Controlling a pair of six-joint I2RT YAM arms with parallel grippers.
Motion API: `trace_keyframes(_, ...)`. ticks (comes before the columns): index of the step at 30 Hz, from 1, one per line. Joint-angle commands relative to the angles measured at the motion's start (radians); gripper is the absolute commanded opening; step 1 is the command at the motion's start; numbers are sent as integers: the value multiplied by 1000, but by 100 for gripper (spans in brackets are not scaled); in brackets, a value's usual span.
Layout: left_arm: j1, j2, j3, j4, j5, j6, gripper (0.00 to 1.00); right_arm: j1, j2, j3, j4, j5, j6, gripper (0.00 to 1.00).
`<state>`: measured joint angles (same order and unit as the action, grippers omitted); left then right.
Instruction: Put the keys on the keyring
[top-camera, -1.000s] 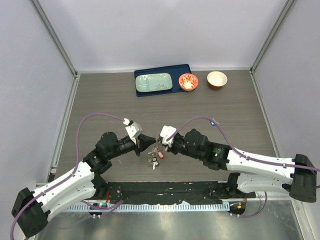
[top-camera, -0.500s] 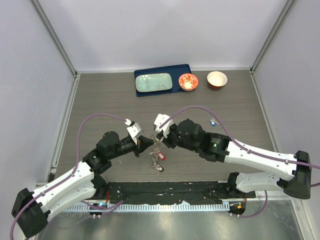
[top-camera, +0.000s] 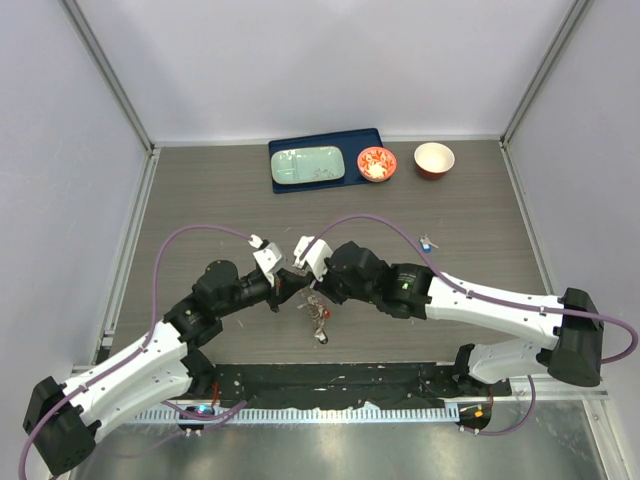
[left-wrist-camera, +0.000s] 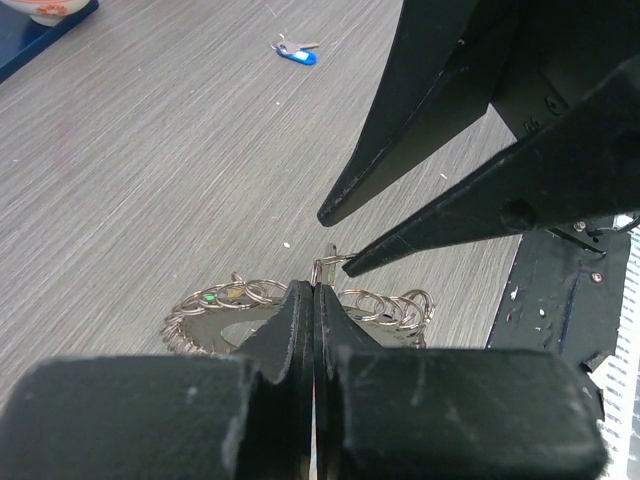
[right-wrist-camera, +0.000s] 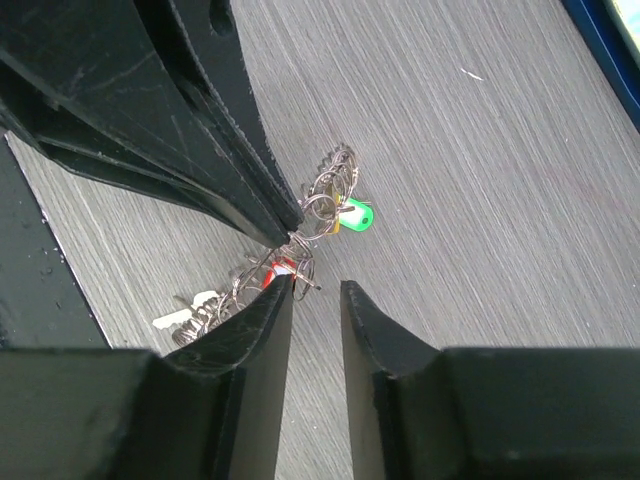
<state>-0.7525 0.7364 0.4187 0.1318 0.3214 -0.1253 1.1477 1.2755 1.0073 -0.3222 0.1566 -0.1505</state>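
My left gripper is shut on the rim of the keyring, a dark-grey toothed disc fringed with small split rings, and holds it well above the table. Keys hang from it: a green-headed key, a red-headed key and a silver key. My right gripper is open right beside the left fingertips, its left finger against a small split ring, with nothing between the fingers. In the top view the keyring dangles between both grippers. A loose blue-headed key lies on the table to the right.
At the back stand a blue tray holding a pale green plate, a red-and-white patterned bowl and a red bowl with a white inside. A black rail runs along the near edge.
The right gripper has opened from nearly shut and moved left and away, closer to the left fingertips. The keyring with its keys still hangs from the left gripper.
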Motion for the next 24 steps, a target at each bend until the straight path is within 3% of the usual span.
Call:
trace_keyframes(1,-1,-8,54,42,-2,-7,0,-3,-4,48,38,21,5,30)
trace_keyframes(5,-1,-8,55,40,-1,-7,0,-3,4,47,38,24,0,20)
trace_keyframes(9,-1,-14,54,40,-2,-14,0,-3,4,36,43,17,-11,1)
trace_keyframes(18,-1,-34,28,43,-45,-85,0,-3,-114,-162,279,-34,-132,1)
trace_keyframes(24,1,-28,45,-35,-87,-120,0,-3,-220,-352,573,-78,-266,1)
